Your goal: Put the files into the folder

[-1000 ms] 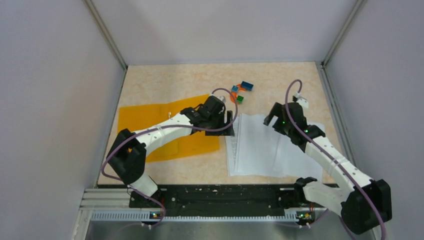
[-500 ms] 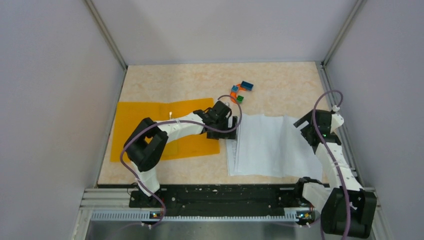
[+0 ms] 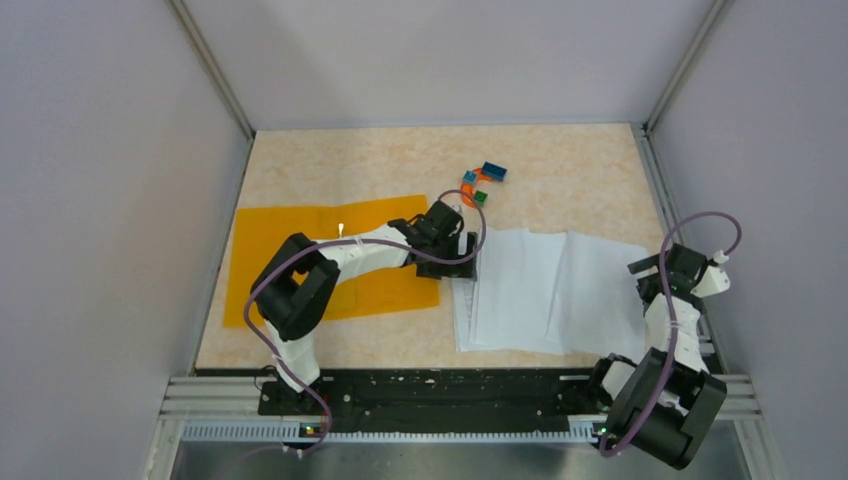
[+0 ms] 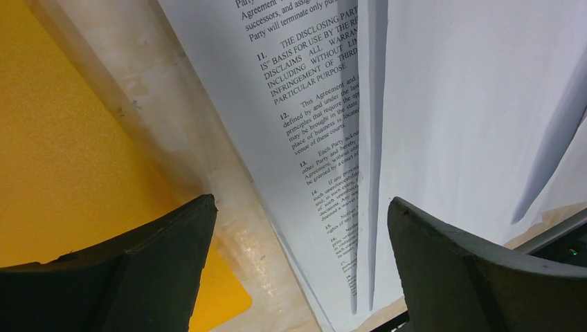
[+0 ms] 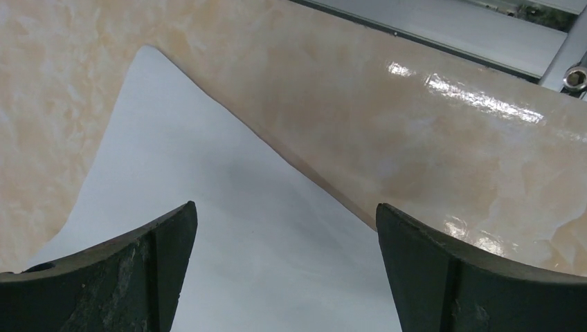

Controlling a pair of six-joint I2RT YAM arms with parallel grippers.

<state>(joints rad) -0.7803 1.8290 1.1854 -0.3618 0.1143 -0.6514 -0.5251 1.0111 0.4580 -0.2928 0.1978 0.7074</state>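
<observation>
Files [image 3: 520,290] thin white sheets, folder [image 3: 280,240] flat orange, left claw [image 4: 299,207] apart, right claw [image 5: 285,207] apart

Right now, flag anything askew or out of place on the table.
The files lie fanned and offset, not squared, one sheet buckled along a ridge, all beside the folder. Nothing else stands out.

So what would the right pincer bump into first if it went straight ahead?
Most likely the white paper sheet. The open right pincer points down at the sheet's corner, and nothing shows between them. How far off the sheet lies is unclear.
</observation>
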